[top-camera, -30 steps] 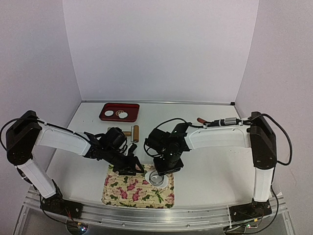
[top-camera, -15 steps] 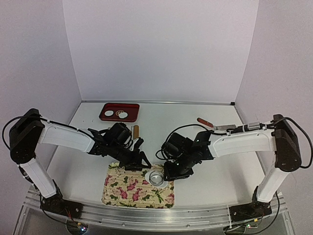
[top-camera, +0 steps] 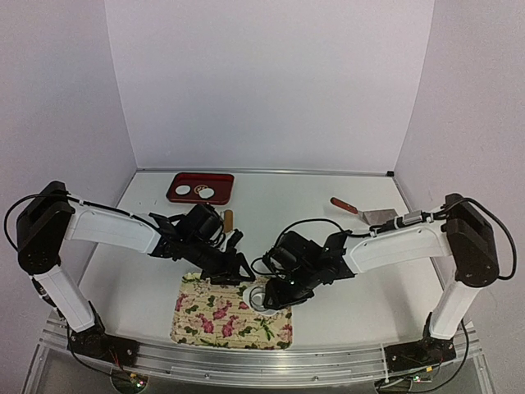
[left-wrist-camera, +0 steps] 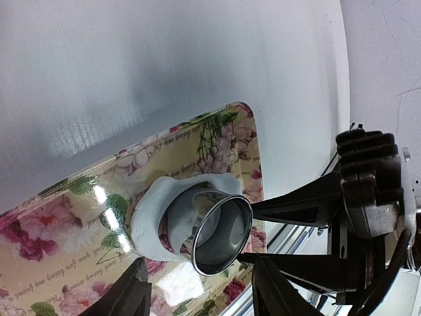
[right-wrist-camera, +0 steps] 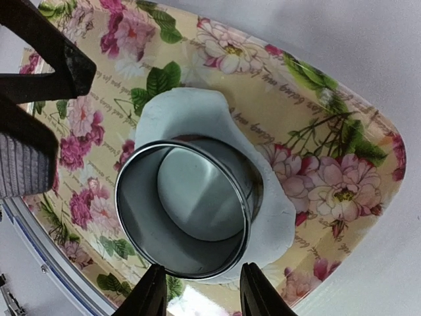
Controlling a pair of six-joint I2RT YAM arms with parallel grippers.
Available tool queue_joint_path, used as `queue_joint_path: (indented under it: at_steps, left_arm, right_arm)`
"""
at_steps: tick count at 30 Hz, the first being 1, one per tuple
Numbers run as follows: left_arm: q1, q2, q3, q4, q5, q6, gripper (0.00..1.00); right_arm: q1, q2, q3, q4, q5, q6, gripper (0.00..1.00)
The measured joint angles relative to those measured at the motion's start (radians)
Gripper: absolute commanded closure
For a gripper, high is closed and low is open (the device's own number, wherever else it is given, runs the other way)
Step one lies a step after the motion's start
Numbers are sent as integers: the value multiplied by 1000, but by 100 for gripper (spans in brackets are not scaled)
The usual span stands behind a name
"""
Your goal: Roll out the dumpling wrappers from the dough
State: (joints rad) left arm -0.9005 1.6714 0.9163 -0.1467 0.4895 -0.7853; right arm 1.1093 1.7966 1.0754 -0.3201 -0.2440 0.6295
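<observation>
A metal ring cutter (right-wrist-camera: 184, 207) stands pressed into a flat white dough sheet (right-wrist-camera: 263, 191) on the floral tray (top-camera: 221, 322). A round white disc of dough (right-wrist-camera: 197, 191) shows inside the ring. My right gripper (right-wrist-camera: 204, 296) is open, its fingertips just short of the ring's near rim and not touching it. From the other side my left gripper (left-wrist-camera: 204, 296) is open wide, with the ring cutter (left-wrist-camera: 220, 234) just ahead of its tips. Two dumpling wrappers (top-camera: 206, 193) lie in the red tray (top-camera: 201, 179) at the back.
A wooden rolling pin (top-camera: 228, 219) lies behind the left arm, partly hidden. A spatula with a red handle (top-camera: 358, 211) rests at the back right. The two grippers face each other closely over the floral tray's right end, near the table's front rail.
My right gripper has swung down and come in low at the ring's right side. The left gripper has shifted a little to the right, toward the ring.
</observation>
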Motion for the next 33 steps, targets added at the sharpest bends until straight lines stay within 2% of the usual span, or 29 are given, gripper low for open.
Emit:
queue_joint_path:
  at_steps: [3,10,25,33]
  left_arm:
    - [0,0,1,-9,-7,0,47]
    - [0,0,11,-22,-19,0,47]
    - [0,32,33,-37,-21,1,46]
    - [0,32,33,-37,-21,1,46]
  right_arm:
    - [11,0,-12,22,10,-14,58]
    - [38,-6,-58,14,64,-43,48]
    - [64,-54,-45,13,150,-90,41]
    - [65,-85,-43,13,194,-79,42]
